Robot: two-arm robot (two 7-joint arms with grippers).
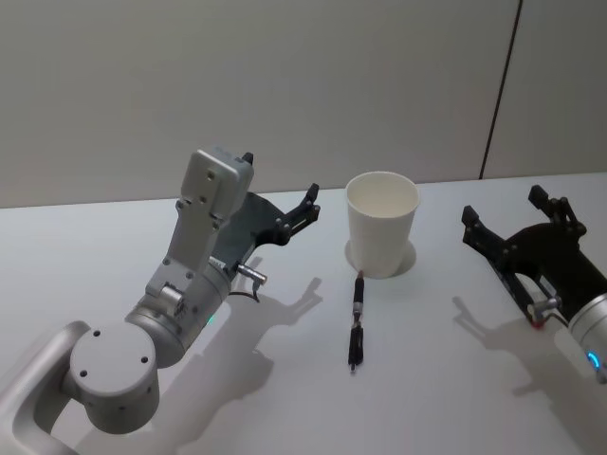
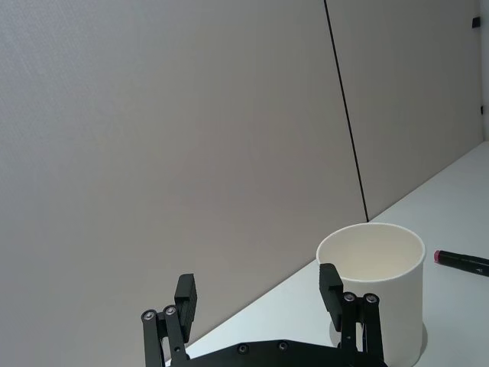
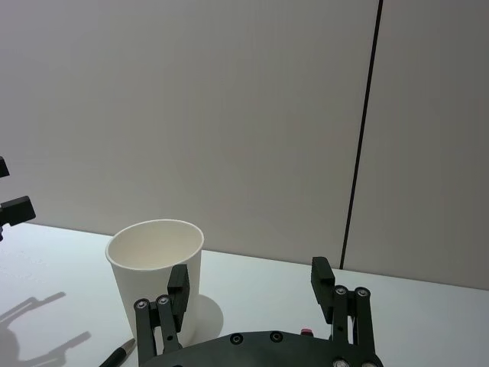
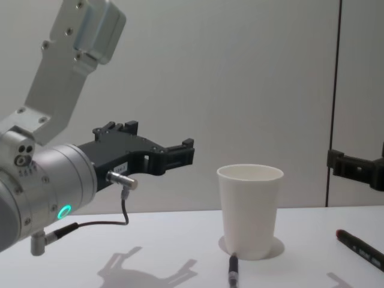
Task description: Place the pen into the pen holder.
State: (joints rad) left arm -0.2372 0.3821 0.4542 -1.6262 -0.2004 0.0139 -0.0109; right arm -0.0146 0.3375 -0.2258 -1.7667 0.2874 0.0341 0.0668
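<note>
The pen holder (image 1: 381, 227) is a white paper cup, upright on the table at centre back; it also shows in the chest view (image 4: 249, 210). A black pen (image 1: 357, 322) lies flat on the table just in front of it, one end near the cup's base (image 4: 232, 273). My left gripper (image 1: 302, 213) hovers open to the left of the cup, above the table, holding nothing (image 2: 258, 287). To the right of the cup my right gripper (image 1: 505, 207) is also open and empty (image 3: 250, 275). Both point toward the cup.
A second dark marker with a red end (image 4: 360, 249) lies on the table at the right, beneath my right gripper. The white table (image 1: 446, 379) runs back to a plain wall.
</note>
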